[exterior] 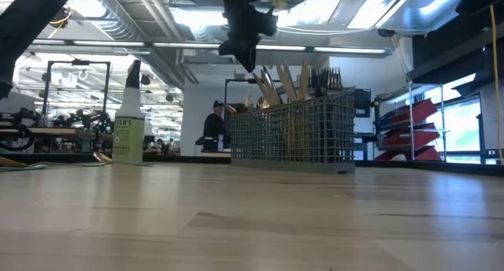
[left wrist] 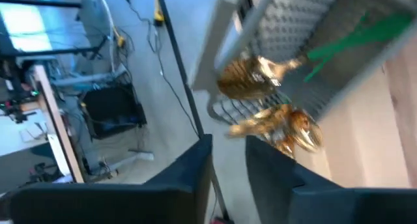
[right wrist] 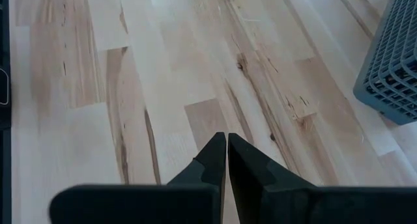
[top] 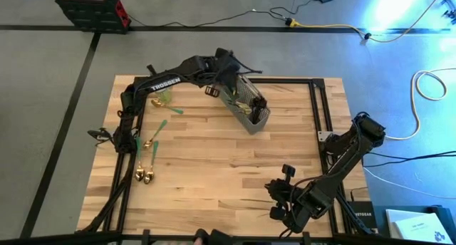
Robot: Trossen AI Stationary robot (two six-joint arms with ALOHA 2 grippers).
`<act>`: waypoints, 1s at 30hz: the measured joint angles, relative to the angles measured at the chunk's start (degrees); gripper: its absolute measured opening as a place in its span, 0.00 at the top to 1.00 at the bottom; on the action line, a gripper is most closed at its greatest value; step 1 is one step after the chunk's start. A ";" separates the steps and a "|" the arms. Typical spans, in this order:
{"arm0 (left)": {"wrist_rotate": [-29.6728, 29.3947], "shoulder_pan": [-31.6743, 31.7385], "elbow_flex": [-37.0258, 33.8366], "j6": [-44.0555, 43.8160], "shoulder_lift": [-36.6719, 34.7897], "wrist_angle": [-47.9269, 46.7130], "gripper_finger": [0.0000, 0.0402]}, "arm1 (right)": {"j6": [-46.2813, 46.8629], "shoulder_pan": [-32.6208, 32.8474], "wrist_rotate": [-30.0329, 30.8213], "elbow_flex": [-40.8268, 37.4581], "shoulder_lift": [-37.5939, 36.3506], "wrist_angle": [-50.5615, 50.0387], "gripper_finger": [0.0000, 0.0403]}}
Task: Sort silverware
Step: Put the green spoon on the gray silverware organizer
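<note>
Hovering over the wire-mesh caddy [top: 249,106], the left gripper [top: 226,77] has fingers slightly apart, empty. Several pieces of silverware [top: 246,97] stand inside; gold spoons [top: 144,175] with green handles [top: 165,122] remain on the bench [top: 228,174]. Right gripper [right wrist: 226,152] rests closed.

Table [top: 214,152]: pale wood planks, smooth matt finish. Caddy [exterior: 295,133]: grey wire mesh. Spoons [top: 144,175]: glossy gold metal.

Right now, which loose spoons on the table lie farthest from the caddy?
The pair of gold spoons by the table's left edge, bowls together; the other green-handled pieces lie closer to the caddy.
</note>
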 joint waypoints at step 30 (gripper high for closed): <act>19.37 -11.04 -28.42 -53.14 -33.21 -4.94 0.58 | -30.84 -4.27 7.30 0.02 -0.02 3.98 1.00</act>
